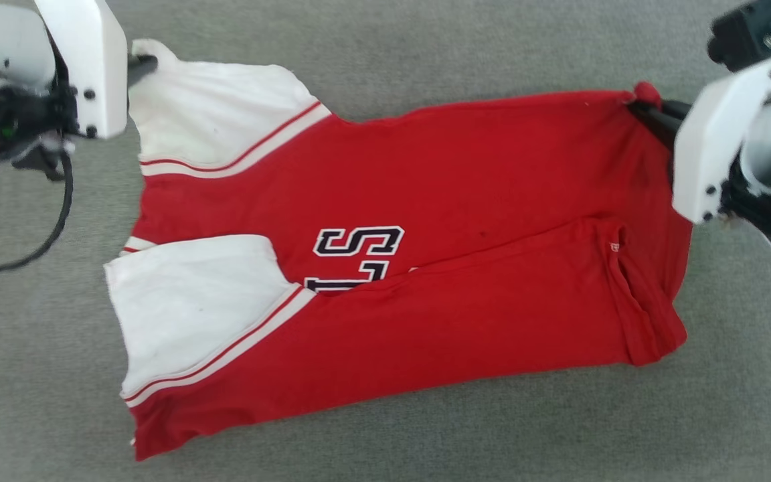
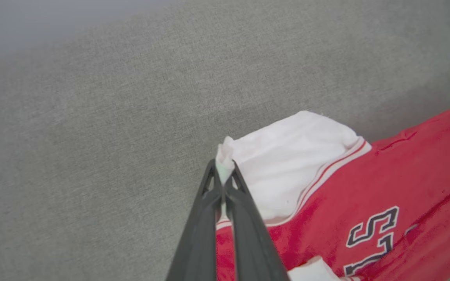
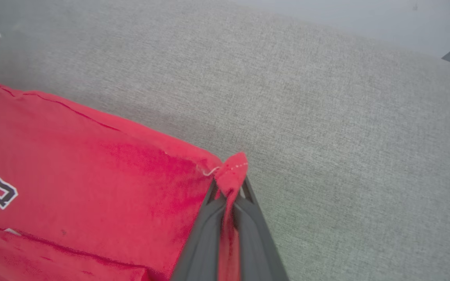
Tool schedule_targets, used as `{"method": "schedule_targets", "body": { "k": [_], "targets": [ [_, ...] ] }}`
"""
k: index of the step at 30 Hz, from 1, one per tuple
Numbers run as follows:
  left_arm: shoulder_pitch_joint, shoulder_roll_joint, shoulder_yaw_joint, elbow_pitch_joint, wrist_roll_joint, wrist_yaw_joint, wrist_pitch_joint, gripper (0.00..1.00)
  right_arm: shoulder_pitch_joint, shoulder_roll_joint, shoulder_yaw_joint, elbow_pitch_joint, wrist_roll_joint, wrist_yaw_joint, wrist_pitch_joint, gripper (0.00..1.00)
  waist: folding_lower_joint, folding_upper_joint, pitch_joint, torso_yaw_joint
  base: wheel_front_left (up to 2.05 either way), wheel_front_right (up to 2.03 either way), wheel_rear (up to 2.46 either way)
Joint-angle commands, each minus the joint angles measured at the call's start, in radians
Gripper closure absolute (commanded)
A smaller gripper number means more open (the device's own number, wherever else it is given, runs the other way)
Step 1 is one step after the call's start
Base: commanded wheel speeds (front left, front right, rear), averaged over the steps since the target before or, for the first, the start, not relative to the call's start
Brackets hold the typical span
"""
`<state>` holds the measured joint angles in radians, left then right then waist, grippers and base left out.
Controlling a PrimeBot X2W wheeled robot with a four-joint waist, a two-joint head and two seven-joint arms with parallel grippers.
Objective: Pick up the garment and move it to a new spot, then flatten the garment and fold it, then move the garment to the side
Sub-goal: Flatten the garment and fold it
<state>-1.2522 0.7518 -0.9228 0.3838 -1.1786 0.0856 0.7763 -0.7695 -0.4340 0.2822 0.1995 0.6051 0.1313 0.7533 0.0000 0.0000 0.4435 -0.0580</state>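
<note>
The garment [image 1: 439, 201] is a bright red sports shirt with white sleeves and dark letters, spread across the grey surface with its near half folded over. My left gripper [image 1: 148, 63] is shut on the far white sleeve's corner at the upper left; the left wrist view shows its dark fingers [image 2: 248, 230] pinching that white cloth [image 2: 287, 168]. My right gripper [image 1: 643, 107] is shut on the far red hem corner at the upper right. In the right wrist view the red corner [image 3: 231, 175] bunches out between the closed fingers [image 3: 203, 234].
A grey fabric surface [image 1: 425, 47] lies all around the garment, with open room beyond it and in front. A cable [image 1: 44, 227] hangs from my left wrist at the left edge.
</note>
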Motion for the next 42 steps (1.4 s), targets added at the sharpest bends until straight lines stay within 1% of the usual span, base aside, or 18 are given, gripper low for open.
{"method": "schedule_targets", "body": {
  "k": [1,5,9,10,15,17,19,21,22,23,24,25,26,27,28,29,36,42],
  "targets": [
    [0.031,0.02,0.0,-0.039,-0.009,0.019,0.007,1.0,0.036,-0.006,-0.014,-0.027,-0.005,-0.001,-0.001,1.0,0.0,0.0,-0.028,0.023,0.0,0.0,0.0],
    [0.107,0.093,-0.003,-0.231,-0.021,0.093,0.019,1.0,0.134,-0.029,-0.057,-0.137,-0.009,-0.001,0.021,1.0,0.0,0.0,-0.058,0.041,0.0,0.0,0.0],
    [0.208,0.178,-0.001,-0.436,-0.041,0.19,0.016,1.0,0.243,-0.041,-0.105,-0.257,-0.013,-0.001,0.056,1.0,0.0,0.0,-0.079,0.053,0.0,0.0,0.0],
    [0.208,0.178,-0.001,-0.436,-0.041,0.19,0.016,1.0,0.243,-0.041,-0.105,-0.257,-0.013,-0.001,0.056,1.0,0.0,0.0,-0.079,0.053,0.0,0.0,0.0],
    [0.351,0.272,-0.01,-0.649,-0.069,0.312,-0.017,1.0,0.396,-0.047,-0.165,-0.373,-0.008,-0.001,0.111,1.0,0.0,0.0,-0.09,0.063,0.0,0.0,0.0],
    [0.418,0.297,-0.024,-0.707,-0.081,0.35,-0.037,1.0,0.455,-0.029,-0.193,-0.4,-0.002,-0.001,0.124,1.0,0.0,0.0,-0.089,0.066,0.0,0.0,0.0],
    [0.473,0.304,-0.033,-0.73,-0.097,0.372,-0.065,1.0,0.506,-0.014,-0.213,-0.411,-0.008,-0.001,0.127,1.0,0.0,0.0,-0.088,0.07,0.0,0.0,0.0],
    [0.521,0.298,-0.052,-0.718,-0.109,0.37,-0.087,1.0,0.543,0.007,-0.22,-0.405,-0.008,-0.001,0.129,1.0,0.0,0.0,-0.087,0.074,0.0,0.0,0.0],
    [0.539,0.29,-0.055,-0.704,-0.112,0.366,-0.098,1.0,0.547,0.017,-0.222,-0.403,-0.013,-0.001,0.116,0.85,0.0,0.0,-0.086,0.074,0.0,0.0,0.0],
    [0.553,0.281,-0.06,-0.685,-0.115,0.362,-0.107,1.0,0.556,0.024,-0.222,-0.391,-0.015,-0.001,0.114,0.68,0.0,0.0,-0.088,0.075,0.0,0.0,0.0],
    [0.567,0.27,-0.065,-0.66,-0.127,0.353,-0.115,1.0,0.563,0.032,-0.216,-0.38,-0.014,-0.001,0.113,0.57,0.0,0.0,-0.09,0.075,0.0,0.0,0.0],
    [0.576,0.258,-0.061,-0.636,-0.135,0.347,-0.129,1.0,0.564,0.039,-0.213,-0.37,-0.015,-0.001,0.105,0.04,0.0,0.0,-0.092,0.075,0.0,0.0,0.0],
    [0.58,0.251,-0.059,-0.609,-0.133,0.344,-0.141,0.8,0.561,0.044,-0.213,-0.359,-0.017,-0.001,0.1,0.0,0.0,0.0,-0.094,0.075,0.0,0.0,0.0],
    [0.585,0.243,-0.06,-0.581,-0.129,0.333,-0.156,0.67,0.556,0.05,-0.212,-0.352,-0.019,-0.001,0.089,0.0,0.0,0.0,-0.097,0.075,0.0,0.0,0.0],
    [0.59,0.231,-0.056,-0.561,-0.129,0.322,-0.174,0.44,0.551,0.055,-0.209,-0.347,-0.016,-0.001,0.081,0.0,0.0,0.0,-0.101,0.074,0.0,0.0,0.0],
    [0.594,0.222,-0.052,-0.541,-0.129,0.308,-0.193,0.0,0.547,0.06,-0.209,-0.342,-0.012,-0.001,0.073,0.0,0.0,0.0,-0.106,0.074,0.0,0.0,0.0],
    [0.63,0.204,0.002,-0.477,-0.101,0.234,-0.384,0.0,0.571,0.061,-0.258,-0.387,-0.01,-0.001,0.043,0.0,0.0,0.0,-0.144,0.072,0.0,0.0,0.0],
    [0.674,0.203,0.047,-0.482,-0.035,0.19,-0.604,0.0,0.612,0.081,-0.345,-0.411,-0.014,-0.001,0.065,0.0,0.0,0.0,-0.17,0.081,0.0,0.0,0.0]
  ]
}}
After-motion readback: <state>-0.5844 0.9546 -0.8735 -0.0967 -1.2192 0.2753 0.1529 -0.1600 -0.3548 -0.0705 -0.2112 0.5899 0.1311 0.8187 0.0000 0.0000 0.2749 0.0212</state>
